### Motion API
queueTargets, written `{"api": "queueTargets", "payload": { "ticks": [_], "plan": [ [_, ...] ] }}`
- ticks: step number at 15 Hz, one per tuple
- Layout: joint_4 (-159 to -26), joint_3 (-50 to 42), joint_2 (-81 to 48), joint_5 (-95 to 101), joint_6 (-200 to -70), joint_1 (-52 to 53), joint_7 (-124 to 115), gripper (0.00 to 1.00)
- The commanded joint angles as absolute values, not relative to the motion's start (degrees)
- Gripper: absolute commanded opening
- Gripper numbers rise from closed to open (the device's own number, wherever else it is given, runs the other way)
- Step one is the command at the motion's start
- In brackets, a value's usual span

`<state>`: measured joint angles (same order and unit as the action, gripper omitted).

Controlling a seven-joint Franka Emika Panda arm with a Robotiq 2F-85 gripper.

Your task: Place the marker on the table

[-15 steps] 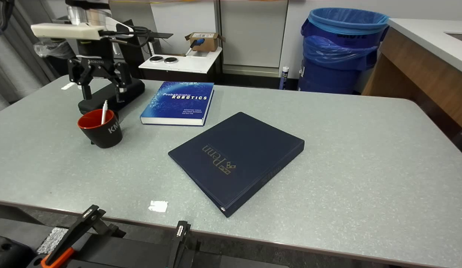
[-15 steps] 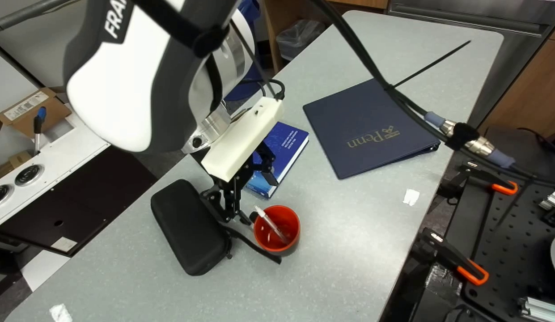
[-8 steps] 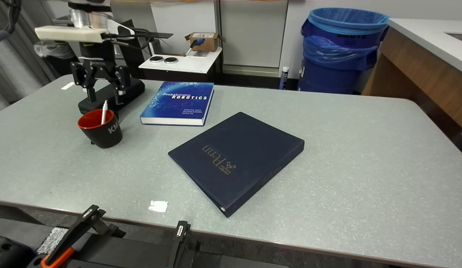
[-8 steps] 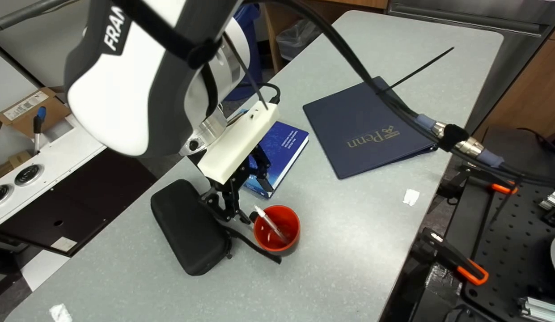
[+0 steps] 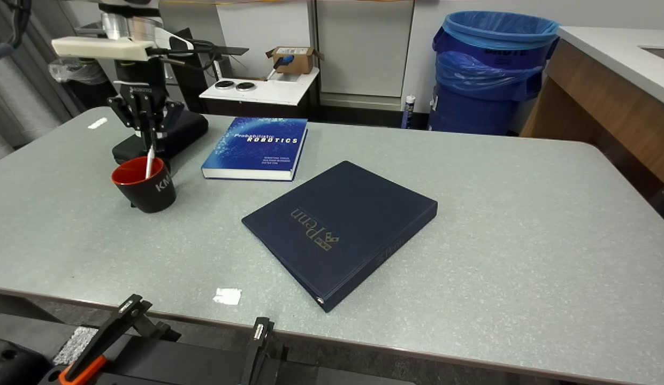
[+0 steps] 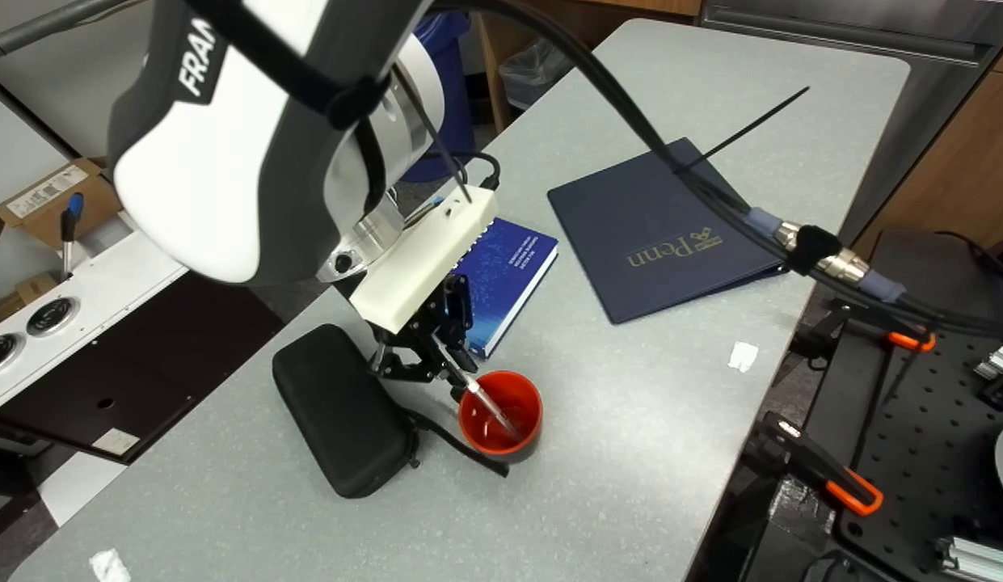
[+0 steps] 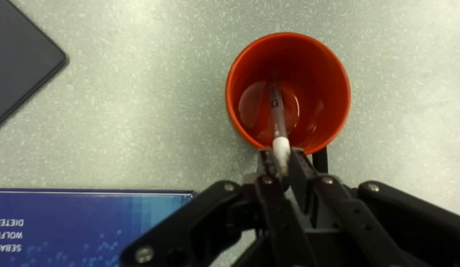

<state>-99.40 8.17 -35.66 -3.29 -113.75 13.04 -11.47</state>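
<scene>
The marker (image 7: 278, 115), a slim stick with a clear body and a white end, leans inside a dark cup with a red inside (image 7: 320, 74). Its white end sticks out over the rim. My gripper (image 7: 281, 152) has its fingers pressed on both sides of that end, shut on it, just outside the cup's rim. In both exterior views the gripper (image 5: 151, 144) points down at the cup (image 5: 150, 193) from above, and the marker (image 6: 495, 408) still slants into it. The cup stands upright on the light grey speckled table (image 5: 524, 224).
Close beside the cup lies a long black case (image 6: 339, 412) with a strap (image 6: 461, 444). A blue book (image 5: 257, 147) and a dark blue binder (image 5: 337, 224) lie on the table. Clamps (image 6: 824, 461) are fixed near the table's edge. Cables (image 6: 630, 97) hang from the arm.
The jaws stood wide apart around the marker's end before and have now come together on it. The arm shifted only slightly. Marker and cup look unmoved.
</scene>
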Motion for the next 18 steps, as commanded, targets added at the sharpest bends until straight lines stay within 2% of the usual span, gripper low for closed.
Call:
{"api": "queueTargets", "payload": {
  "ticks": [1, 5, 12, 18],
  "plan": [
    [-97.7, 7.8, -36.4, -4.2, -113.4, 13.7, -12.8, 0.0],
    [-98.6, 8.1, -34.4, -4.3, -112.9, 13.3, -12.0, 0.01],
    [-104.9, 8.3, -22.3, -4.6, -109.6, 11.5, -9.0, 0.02],
    [-104.8, 5.4, -19.0, 1.8, -97.5, 11.0, -10.4, 0.02]
  ]
}}
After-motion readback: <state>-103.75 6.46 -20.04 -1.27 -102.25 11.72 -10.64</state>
